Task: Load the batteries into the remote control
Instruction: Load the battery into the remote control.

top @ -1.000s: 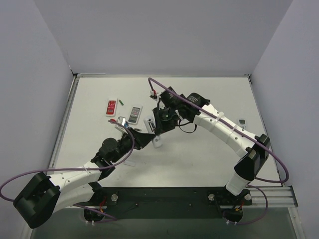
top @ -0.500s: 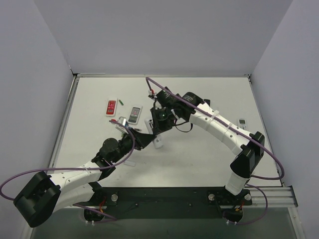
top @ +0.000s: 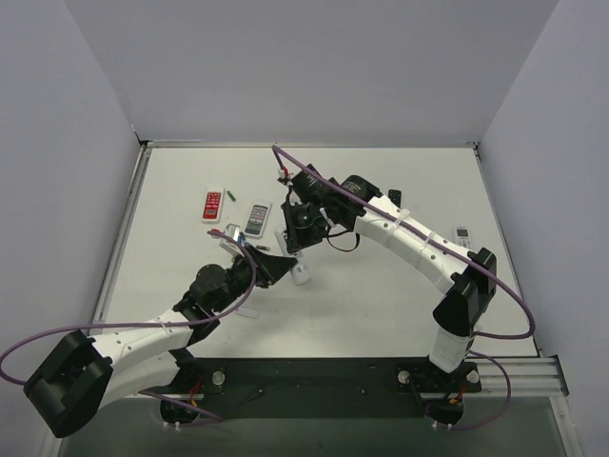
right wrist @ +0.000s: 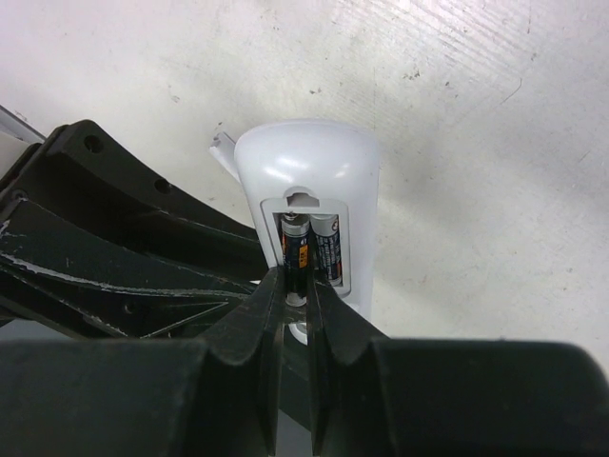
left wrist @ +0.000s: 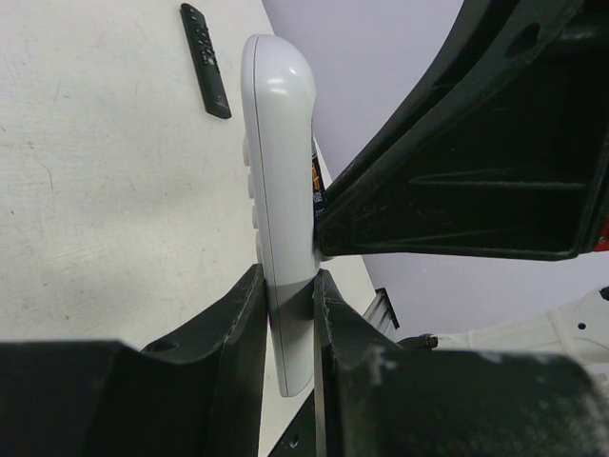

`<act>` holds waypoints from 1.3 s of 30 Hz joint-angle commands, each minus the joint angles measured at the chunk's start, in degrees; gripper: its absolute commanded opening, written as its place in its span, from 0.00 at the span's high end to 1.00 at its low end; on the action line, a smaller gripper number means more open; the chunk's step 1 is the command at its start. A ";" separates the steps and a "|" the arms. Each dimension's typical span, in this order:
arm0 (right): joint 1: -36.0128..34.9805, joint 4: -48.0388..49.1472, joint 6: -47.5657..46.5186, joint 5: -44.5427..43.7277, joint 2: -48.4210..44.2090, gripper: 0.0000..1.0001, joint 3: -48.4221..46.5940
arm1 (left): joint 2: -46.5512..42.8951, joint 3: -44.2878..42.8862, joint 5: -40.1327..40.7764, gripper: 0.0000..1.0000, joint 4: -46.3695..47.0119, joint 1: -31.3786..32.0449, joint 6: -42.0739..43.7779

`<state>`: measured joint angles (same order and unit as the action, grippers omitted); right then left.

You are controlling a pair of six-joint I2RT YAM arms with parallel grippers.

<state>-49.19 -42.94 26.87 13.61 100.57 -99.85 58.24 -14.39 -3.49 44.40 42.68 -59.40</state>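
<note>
Remote control (left wrist: 281,190): white, held edge-on, clamped between the fingers of the left gripper (left wrist: 288,286). Its battery recess (right wrist: 303,200) faces the right gripper (right wrist: 296,278), whose fingers pinch narrowly on a dark battery (right wrist: 294,249) seated there. Second battery (right wrist: 325,249) lies alongside in the same recess. Grey remote (top: 257,218) and red remote (top: 212,206) lie on the desk (top: 381,286) nearby.

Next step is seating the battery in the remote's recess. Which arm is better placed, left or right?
Right. The right jaws sit at the open back of the remote control, apparently pinching a battery; the left jaws clamp its edges.
</note>
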 commanded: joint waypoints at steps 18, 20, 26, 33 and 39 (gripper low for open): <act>-0.12 1.89 0.20 -1.04 0.24 0.71 -2.27 | -6.38 1.82 2.52 1.00 2.00 -0.22 -4.85; -0.12 1.89 0.02 -1.04 -0.55 0.67 -2.45 | -6.56 2.09 2.69 1.00 1.22 -0.40 -5.55; -0.29 1.98 -2.35 -0.16 -2.84 0.58 -2.89 | -7.17 2.09 2.70 1.00 0.07 -0.84 -6.52; 0.23 6.28 -16.48 5.01 -9.25 0.57 -0.70 | -8.58 1.91 1.56 1.00 -1.60 -1.72 -7.49; 1.02 15.68 -35.91 12.40 -16.98 0.56 10.81 | -9.37 0.33 -2.04 1.00 -5.29 -3.82 -7.84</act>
<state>-48.77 -33.91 6.39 20.01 88.40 -94.65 50.22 -11.90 -2.28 39.83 40.40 -66.65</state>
